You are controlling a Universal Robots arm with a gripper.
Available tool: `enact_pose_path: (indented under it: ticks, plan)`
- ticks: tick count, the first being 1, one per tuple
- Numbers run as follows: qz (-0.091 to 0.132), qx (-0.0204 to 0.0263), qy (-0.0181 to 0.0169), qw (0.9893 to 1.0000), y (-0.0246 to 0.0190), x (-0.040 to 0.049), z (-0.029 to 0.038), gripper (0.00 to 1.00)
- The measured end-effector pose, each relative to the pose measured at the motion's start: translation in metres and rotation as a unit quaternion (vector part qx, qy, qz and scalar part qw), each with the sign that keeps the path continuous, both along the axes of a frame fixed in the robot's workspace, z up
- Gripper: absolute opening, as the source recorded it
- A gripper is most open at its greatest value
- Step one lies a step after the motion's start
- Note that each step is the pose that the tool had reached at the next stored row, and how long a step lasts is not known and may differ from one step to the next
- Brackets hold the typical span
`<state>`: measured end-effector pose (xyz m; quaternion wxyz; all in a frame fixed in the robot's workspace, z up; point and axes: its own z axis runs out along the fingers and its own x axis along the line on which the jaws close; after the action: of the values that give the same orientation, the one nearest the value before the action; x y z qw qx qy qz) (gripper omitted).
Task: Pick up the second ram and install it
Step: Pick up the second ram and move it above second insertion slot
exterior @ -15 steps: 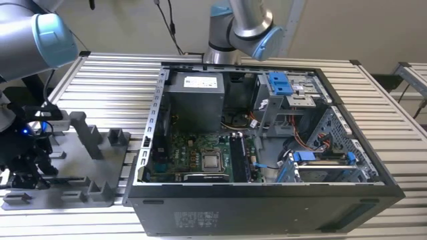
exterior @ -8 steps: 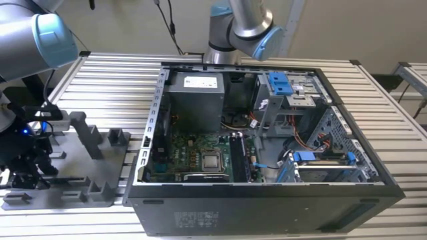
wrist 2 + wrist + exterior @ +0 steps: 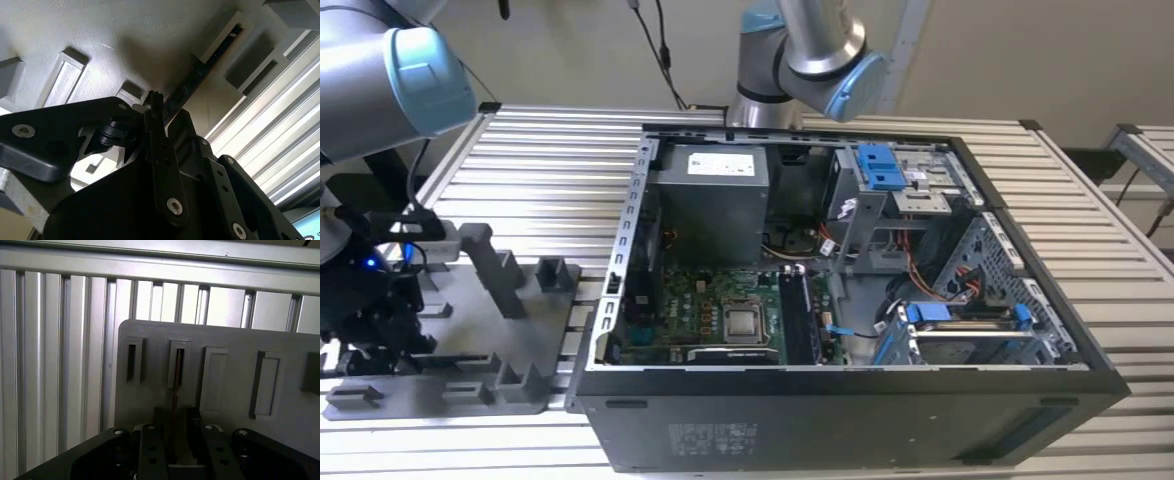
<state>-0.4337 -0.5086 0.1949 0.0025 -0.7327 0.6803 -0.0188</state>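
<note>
**Surface and room.** Slatted metal table (image 3: 520,140) with a pale wall behind it. An open computer case (image 3: 854,420) lies on it, green board (image 3: 707,320) facing up. At the exterior view's left, just beside the case, sits a grey moulded tray (image 3: 520,340) with upright posts (image 3: 487,265). The arm (image 3: 400,70) comes down over that tray.

**Ram.** Long, thin, dark strip standing on edge in a tray slot, well apart from the case.
- First wrist view: the ram (image 3: 174,385) is edge-on, a narrow brownish-dark line rising out of its slot. The neighbouring slot (image 3: 132,361) holds nothing.
- Second wrist view: the ram (image 3: 200,70) shows its flat side at a slant (small dark parts along it, detail hard to make out).

**Gripper.**
- Exterior view: the gripper (image 3: 380,335) is a dark mass low over the tray's near end.
- First wrist view: the gripper (image 3: 175,435) straddles the ram. Its fingers (image 3: 152,440) stand one on each side, narrowly parted. A sliver of grey tray is visible between strip and finger, so nothing is clamped.

**View differences.** The exterior view gives the case, table and room. The wrist views give the slots and the strip between the fingers.
</note>
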Motion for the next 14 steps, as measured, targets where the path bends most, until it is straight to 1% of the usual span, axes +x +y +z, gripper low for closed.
enact_pose_path:
  ticks: [2, 3, 4, 10, 11, 13, 14]
  plan:
    - [0.0, 0.0, 0.0, 1.0, 0.0, 0.0, 0.0, 0.33]
    - [0.0, 0.0, 0.0, 1.0, 0.0, 0.0, 0.0, 0.31]
    - [0.0, 0.0, 0.0, 1.0, 0.0, 0.0, 0.0, 0.24]
    - [0.0, -0.0001, 0.0, 1.0, 0.0, -0.0001, 0.0001, 0.24]
    - [0.0, -0.0001, 0.0, 1.0, 0.0, -0.0001, 0.0001, 0.22]
    - [0.0, -0.0001, -0.0001, 1.0, 0.0, 0.0, 0.0001, 0.22]
    - [0.0, 0.0, -0.0001, 1.0, 0.0, 0.0, 0.0001, 0.15]
